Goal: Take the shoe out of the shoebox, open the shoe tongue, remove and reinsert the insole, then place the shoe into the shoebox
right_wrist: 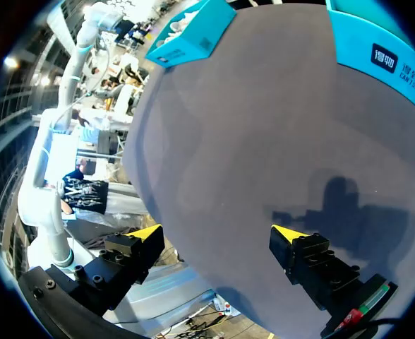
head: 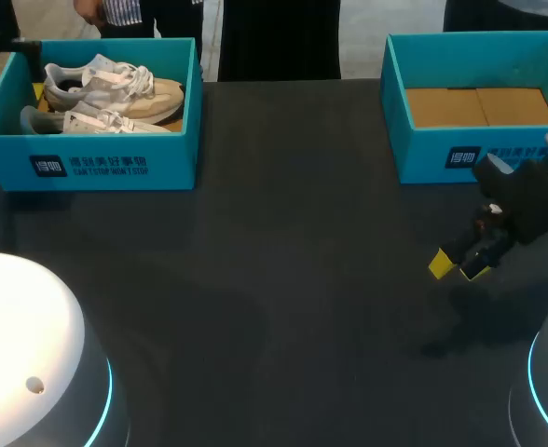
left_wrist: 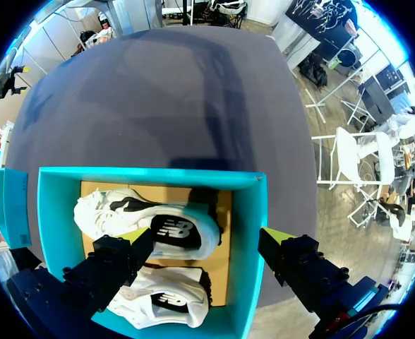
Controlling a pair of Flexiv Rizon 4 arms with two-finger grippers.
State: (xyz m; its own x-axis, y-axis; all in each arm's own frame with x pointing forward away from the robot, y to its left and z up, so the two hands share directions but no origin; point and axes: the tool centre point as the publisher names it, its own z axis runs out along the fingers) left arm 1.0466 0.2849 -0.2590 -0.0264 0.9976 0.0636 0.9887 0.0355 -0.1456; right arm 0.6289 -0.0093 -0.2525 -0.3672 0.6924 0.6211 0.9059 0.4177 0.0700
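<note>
Two white and beige sneakers lie in the teal shoebox (head: 116, 166) at the table's back left: one (head: 116, 87) toward the back, the other (head: 97, 121) in front of it. In the left wrist view my left gripper (left_wrist: 209, 236) hangs open above this shoebox (left_wrist: 151, 176), its fingers spread over the heel end of one sneaker (left_wrist: 151, 222); the second sneaker (left_wrist: 165, 300) lies beside it. My right gripper (head: 460, 262) is open well above the bare tabletop at the right, holding nothing (right_wrist: 218, 232).
A second teal shoebox (head: 442, 154) with only a cardboard floor stands at the back right, just behind my right gripper. Both boxes also show in the right wrist view, the shoe-filled box (right_wrist: 193, 35) far off and the second box (right_wrist: 384, 56) nearer.
</note>
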